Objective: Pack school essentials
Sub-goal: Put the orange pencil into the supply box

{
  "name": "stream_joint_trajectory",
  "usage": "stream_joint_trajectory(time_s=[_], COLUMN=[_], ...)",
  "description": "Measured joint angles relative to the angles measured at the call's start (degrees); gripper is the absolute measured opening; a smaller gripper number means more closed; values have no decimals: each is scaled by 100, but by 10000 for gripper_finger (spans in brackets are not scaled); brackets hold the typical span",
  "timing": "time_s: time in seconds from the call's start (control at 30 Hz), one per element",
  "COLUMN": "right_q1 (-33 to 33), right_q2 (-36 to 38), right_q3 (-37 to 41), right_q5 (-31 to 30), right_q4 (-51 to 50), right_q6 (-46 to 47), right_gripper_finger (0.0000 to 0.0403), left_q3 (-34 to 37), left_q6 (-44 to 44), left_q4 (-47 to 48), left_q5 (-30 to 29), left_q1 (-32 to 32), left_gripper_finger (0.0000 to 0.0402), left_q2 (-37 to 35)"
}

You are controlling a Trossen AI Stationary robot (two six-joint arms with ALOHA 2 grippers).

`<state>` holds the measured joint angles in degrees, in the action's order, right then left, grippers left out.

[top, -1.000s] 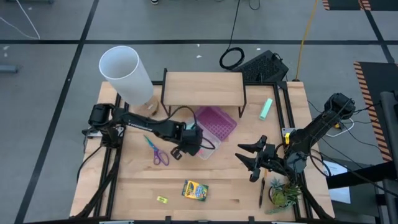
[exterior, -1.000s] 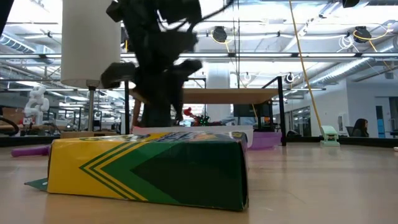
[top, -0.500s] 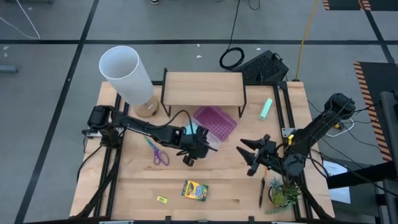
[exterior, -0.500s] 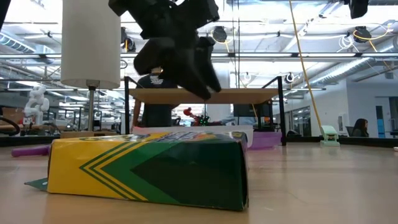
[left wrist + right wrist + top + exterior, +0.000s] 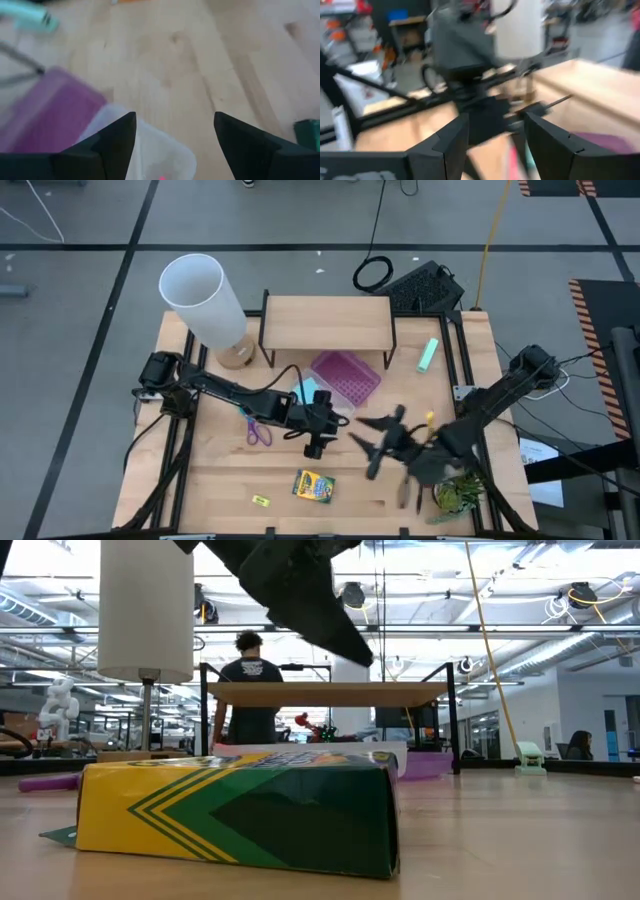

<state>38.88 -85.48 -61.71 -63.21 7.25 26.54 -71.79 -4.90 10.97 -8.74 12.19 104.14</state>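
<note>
From the table's left side, the purple-handled scissors [image 5: 254, 426] lie flat on the wood, just to the left of the left gripper [image 5: 316, 432] and beside its forearm. Nearer the front edge, left of that gripper and well apart from it, sits the tiny yellow piece [image 5: 260, 500]. The yellow-green crayon box [image 5: 313, 485] lies flat just in front of the left gripper, apart from it (in the low view it fills the foreground [image 5: 240, 812], with a dark arm overhead).

The left gripper hovers over the middle of the table, its fingers [image 5: 112, 140] spread with nothing between them; its wrist view shows bare wood past them. Just behind it lies the clear plastic case with purple lid [image 5: 345, 378], and a blue sticky-note pad [image 5: 303, 392] shows at the case's left side, touching or just beside it — which one is unclear.

To the right, the right gripper [image 5: 372, 442] is blurred, reaching toward the left gripper, near it but not touching. Its fingers [image 5: 451, 142] stand apart and empty. A thin dark pen [image 5: 419, 490] lies in front of the right gripper near the front edge, just beside the small green potted plant [image 5: 458, 494].
</note>
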Motion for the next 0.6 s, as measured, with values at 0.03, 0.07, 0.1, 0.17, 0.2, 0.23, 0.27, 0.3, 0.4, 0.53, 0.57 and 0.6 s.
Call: stream_joint_trajectory(time_s=[0.03, 0.07, 0.1, 0.17, 0.2, 0.23, 0.27, 0.3, 0.4, 0.53, 0.57, 0.6], right_q1=[-116, -230, -332, -518, -579, -641, -683, -717, -777, -770, -743, -720], right_q2=[-175, -355, -535, -894, -1040, -1178, -1299, -1390, -1538, -1533, -1527, -1506], right_q3=[-232, -466, -688, -1147, -1333, -1522, -1685, -1800, -1895, -1893, -1893, -1893], right_q5=[249, 504, 743, 1253, 1498, 1721, 1941, 2181, 3129, 3671, 3671, 3659], right_q4=[-222, -472, -709, -1041, -1158, -1258, -1288, -1341, -1406, -2066, -2379, -2749], right_q6=[139, 269, 361, 426, 426, 415, 406, 386, 221, 389, 562, 809], right_gripper_finger=[185, 185, 185, 185, 185, 185, 185, 185, 185, 185, 185, 185], left_q3=[0, 0, 0, 0, 0, 0, 0, 0, -4, -4, -4, -4], left_q6=[197, 320, 386, 441, 462, 485, 535, 581, 861, 999, 1019, 1050], left_q4=[91, 167, 253, 484, 584, 707, 827, 918, 1180, 1383, 1427, 1449], left_q5=[-65, -110, -133, -148, -155, -157, -157, -157, -155, -197, -210, -219], left_q1=[0, -2, 2, 14, 30, 42, 50, 67, 78, 136, 163, 190], left_gripper_finger=[271, 271, 271, 271, 271, 271, 271, 271, 271, 271, 271, 271], left_q2=[0, 0, 0, 0, 0, 0, 0, -2, -7, -7, -7, -7])
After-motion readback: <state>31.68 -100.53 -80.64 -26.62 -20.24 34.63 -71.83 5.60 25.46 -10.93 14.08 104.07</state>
